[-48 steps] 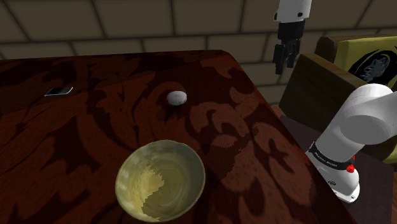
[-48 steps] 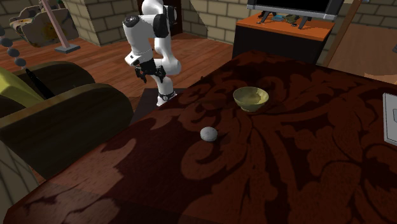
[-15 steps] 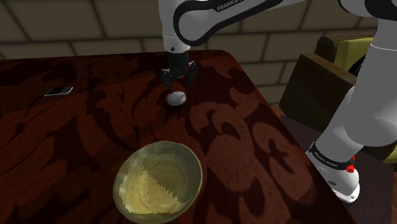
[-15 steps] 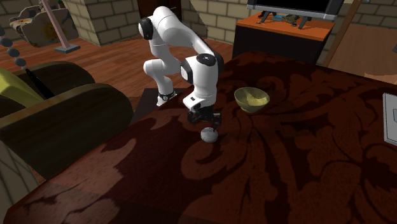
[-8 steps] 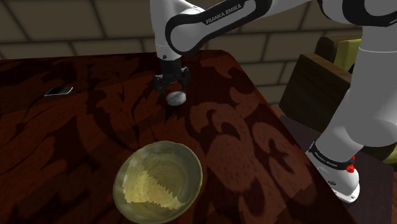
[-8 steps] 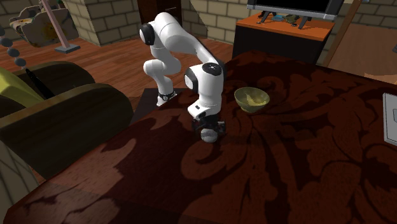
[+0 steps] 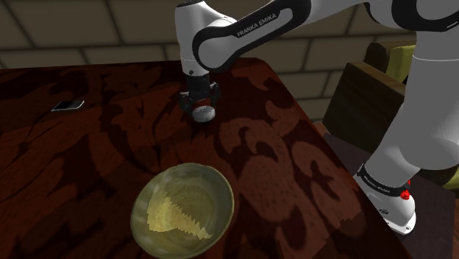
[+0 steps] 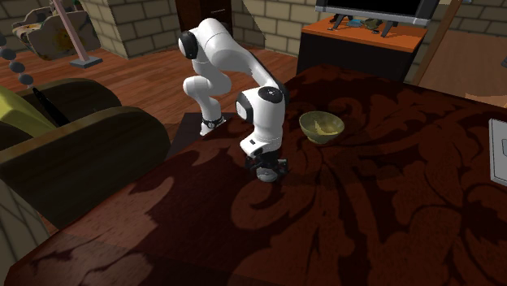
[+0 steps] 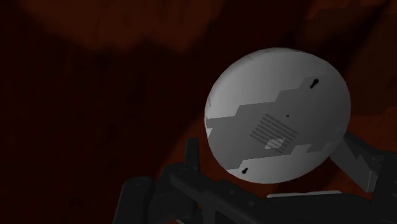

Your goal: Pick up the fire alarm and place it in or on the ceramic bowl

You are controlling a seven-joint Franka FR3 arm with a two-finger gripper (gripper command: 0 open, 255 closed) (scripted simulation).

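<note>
Shoulder view: the black hand (image 7: 200,105) sits low over a round grey-white fire alarm (image 7: 205,113) on the dark patterned table (image 7: 309,173). Whether it grips the alarm cannot be told.

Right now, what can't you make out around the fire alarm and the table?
Shoulder view: the hand covers part of the fire alarm; grip unclear.
Shoulder view: small flat item on the table, too small to identify.
Second exterior view: pale flat thing cut off by the right edge.
</note>
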